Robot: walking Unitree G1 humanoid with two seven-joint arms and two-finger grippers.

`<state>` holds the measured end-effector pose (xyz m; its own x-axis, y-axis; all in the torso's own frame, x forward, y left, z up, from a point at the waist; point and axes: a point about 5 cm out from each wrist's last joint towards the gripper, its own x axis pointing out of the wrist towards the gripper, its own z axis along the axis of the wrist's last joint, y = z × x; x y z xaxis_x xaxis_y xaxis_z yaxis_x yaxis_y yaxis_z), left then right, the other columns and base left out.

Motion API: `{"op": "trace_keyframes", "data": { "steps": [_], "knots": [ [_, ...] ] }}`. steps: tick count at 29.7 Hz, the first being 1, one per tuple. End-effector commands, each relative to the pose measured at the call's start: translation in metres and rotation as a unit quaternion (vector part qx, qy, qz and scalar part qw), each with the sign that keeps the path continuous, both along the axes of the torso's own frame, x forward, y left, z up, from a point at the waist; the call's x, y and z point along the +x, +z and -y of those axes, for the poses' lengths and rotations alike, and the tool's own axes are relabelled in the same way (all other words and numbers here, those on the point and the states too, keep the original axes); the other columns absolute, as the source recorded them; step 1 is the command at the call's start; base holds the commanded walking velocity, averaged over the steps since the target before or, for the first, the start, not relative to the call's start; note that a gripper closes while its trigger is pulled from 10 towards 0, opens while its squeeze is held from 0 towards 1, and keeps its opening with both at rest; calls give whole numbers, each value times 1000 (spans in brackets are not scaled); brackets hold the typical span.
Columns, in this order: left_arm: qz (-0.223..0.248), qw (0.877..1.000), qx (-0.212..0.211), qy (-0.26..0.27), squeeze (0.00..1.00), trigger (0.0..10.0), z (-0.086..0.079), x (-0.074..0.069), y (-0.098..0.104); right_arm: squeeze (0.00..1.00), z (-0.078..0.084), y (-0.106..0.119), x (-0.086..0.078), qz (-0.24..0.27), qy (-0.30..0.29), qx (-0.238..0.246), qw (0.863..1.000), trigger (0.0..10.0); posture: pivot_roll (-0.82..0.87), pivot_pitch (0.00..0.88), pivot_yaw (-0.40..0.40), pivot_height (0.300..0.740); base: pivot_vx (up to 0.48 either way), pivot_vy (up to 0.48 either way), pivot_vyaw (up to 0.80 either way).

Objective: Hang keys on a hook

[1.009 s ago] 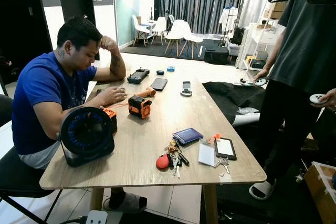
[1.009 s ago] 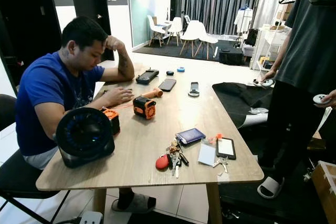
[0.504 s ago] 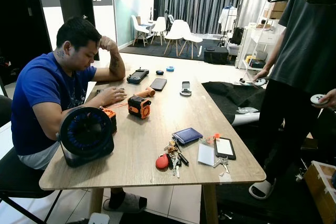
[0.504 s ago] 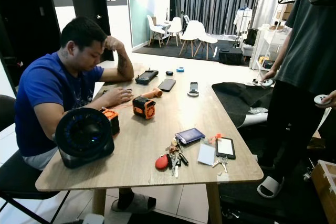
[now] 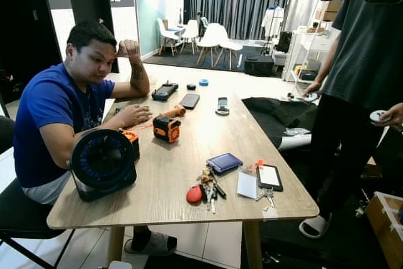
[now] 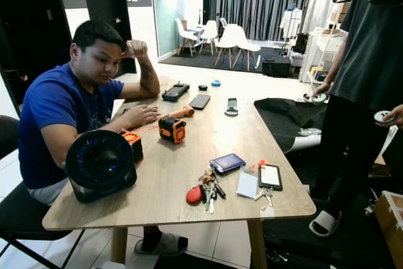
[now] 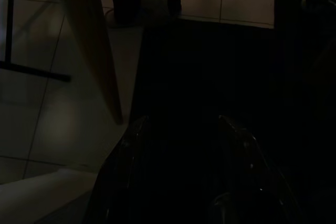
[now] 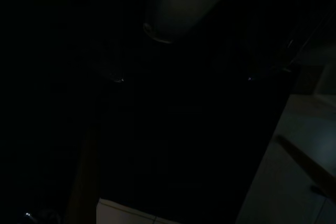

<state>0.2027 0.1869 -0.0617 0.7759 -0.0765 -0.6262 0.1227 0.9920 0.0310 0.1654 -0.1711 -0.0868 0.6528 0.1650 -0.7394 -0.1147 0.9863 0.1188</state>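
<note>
A bunch of keys [image 5: 208, 189] with a red fob [image 5: 194, 194] lies on the wooden table [image 5: 164, 181] near its front edge. A smaller set of keys [image 5: 268, 198] lies to the right of it, beside a phone [image 5: 270, 177]. My left gripper [image 7: 182, 120] hangs low beside a table leg [image 7: 89, 45], over the tiled floor, open with nothing between its fingers. The right arm hangs idle, and its wrist view is nearly black.
A person in a blue shirt [image 5: 53, 111] sits at the table's left side. Another person in dark clothes [image 5: 359, 80] stands at the right, holding controllers. On the table are a black fan [image 5: 102, 163], an orange tool [image 5: 167, 128], a blue wallet [image 5: 225, 162] and a white card [image 5: 247, 185].
The seated person has lifted their head and now looks toward me. The view has barely shifted. The keys and other things on the table lie as before.
</note>
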Motion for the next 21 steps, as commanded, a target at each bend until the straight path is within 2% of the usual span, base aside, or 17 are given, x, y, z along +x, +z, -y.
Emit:
{"op": "trace_keyframes", "data": {
  "steps": [1, 5, 12, 18, 21],
  "knots": [
    [-4, 1000, 8, -8, 0, 10000, -3, 0, 0, 0, 1, -1, -2, 0, -6, -3, 1000, 10000, 111, 5, 9, 740, 0, 0, 0],
    [8, 1000, 11, -4, 0, 10000, -8, 7, 5, 0, -3, -2, -5, -1, -12, -1, 1000, 10000, 115, 5, 21, 740, 0, 0, 0],
    [2, 1000, 8, -1, 0, 10000, -11, 5, 4, 0, -5, -2, -4, 1, -10, 2, 1000, 10000, 113, 1, 17, 740, 0, 0, 0],
    [-7, 999, 20, -42, 0, 10000, -6, 2, 2, 0, -5, -1, -2, 2, 3, -8, 1000, 10000, 115, 5, 24, 740, 0, 0, 0],
    [-8, 999, 26, -34, 0, 10000, -12, 2, 3, 0, -8, -1, -2, 6, 12, -7, 1000, 10000, 118, 4, 21, 740, 0, 0, 0]
  ]
}}
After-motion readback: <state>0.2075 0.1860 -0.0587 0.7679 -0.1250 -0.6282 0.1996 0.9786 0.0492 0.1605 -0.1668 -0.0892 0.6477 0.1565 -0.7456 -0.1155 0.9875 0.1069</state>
